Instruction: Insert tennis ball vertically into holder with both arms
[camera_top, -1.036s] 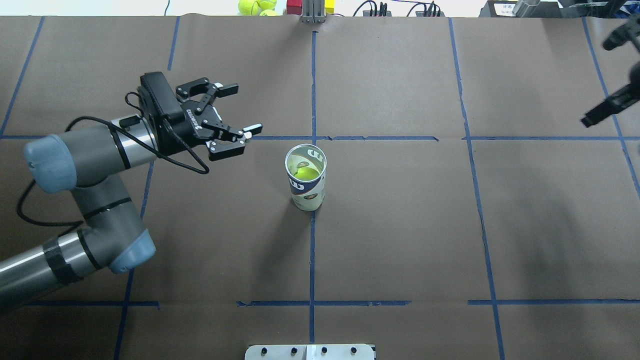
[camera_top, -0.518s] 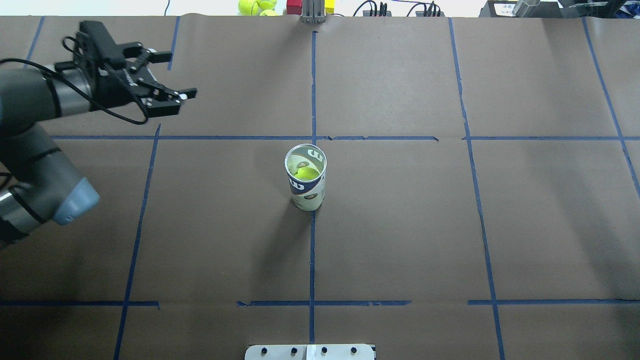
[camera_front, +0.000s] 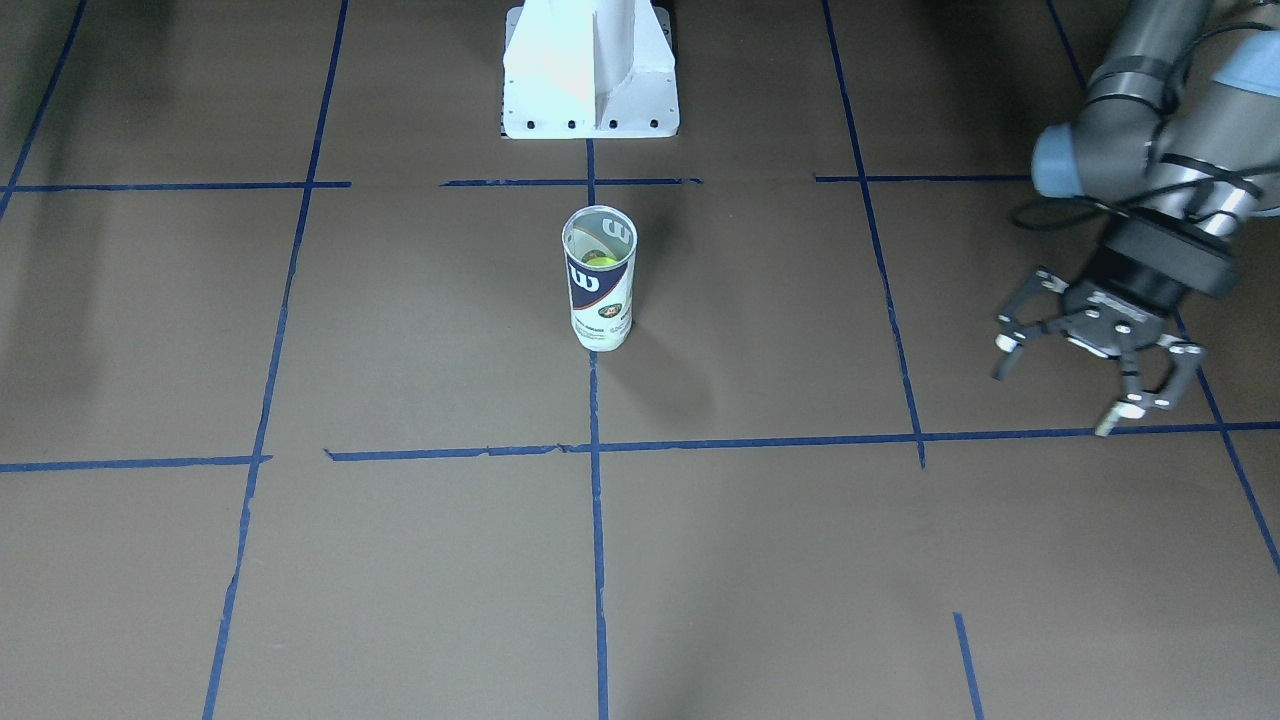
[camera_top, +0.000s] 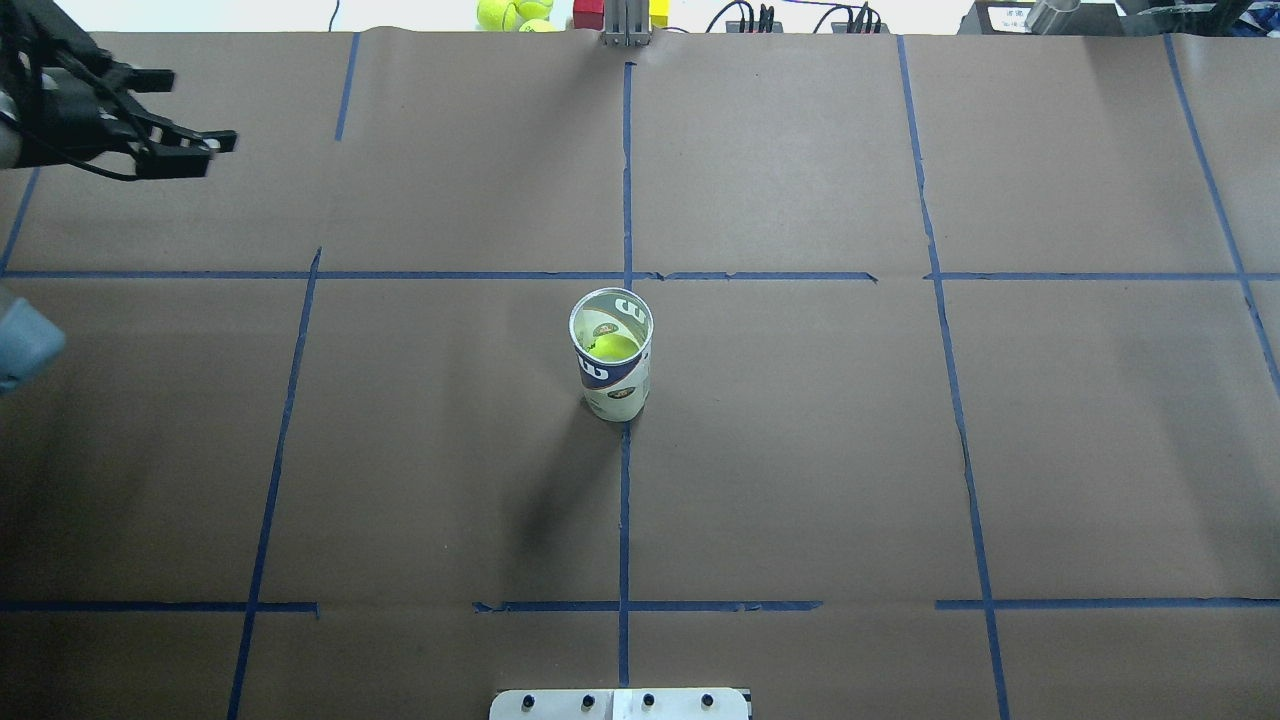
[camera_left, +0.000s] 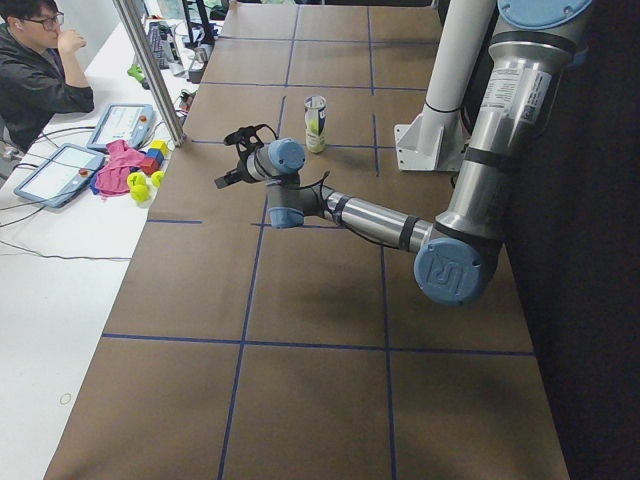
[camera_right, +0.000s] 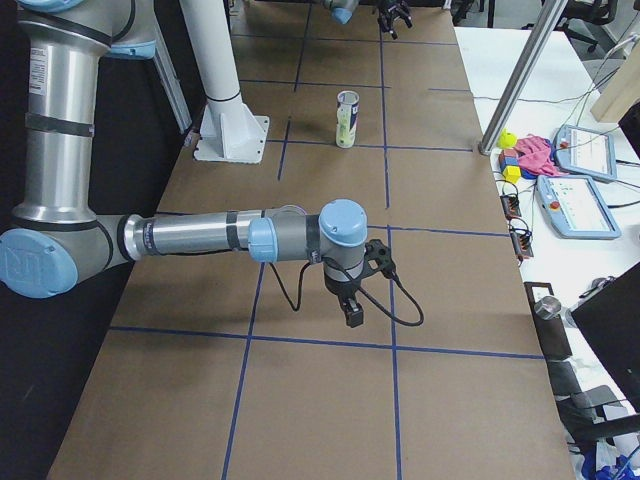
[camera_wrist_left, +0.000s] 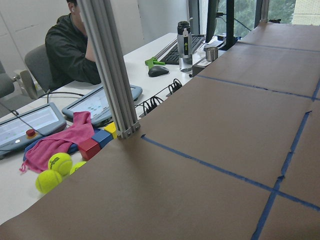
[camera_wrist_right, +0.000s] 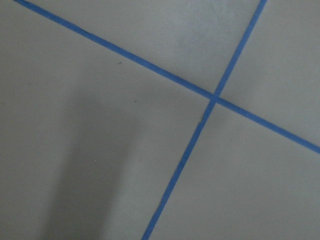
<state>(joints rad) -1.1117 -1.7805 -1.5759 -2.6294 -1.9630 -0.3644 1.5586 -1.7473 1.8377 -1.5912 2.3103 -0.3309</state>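
Plainly, left arm (camera_front: 1112, 140) jaws gape wide, holding nothing; right arm (camera_right: 200, 238) jaws: also wide open, holding nothing.

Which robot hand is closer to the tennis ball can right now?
Left. The left gripper hangs out to the holder's left and somewhat forward; the right gripper hangs farther off, out to the holder's right.

Grey-silver arms (camera_right: 190, 238), light-blue joint caps (camera_right: 340, 218)

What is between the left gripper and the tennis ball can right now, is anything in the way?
Nothing visible. Only bare brown paper with blue tape lines lies between the open left gripper and the upright holder, which already has a ball inside.
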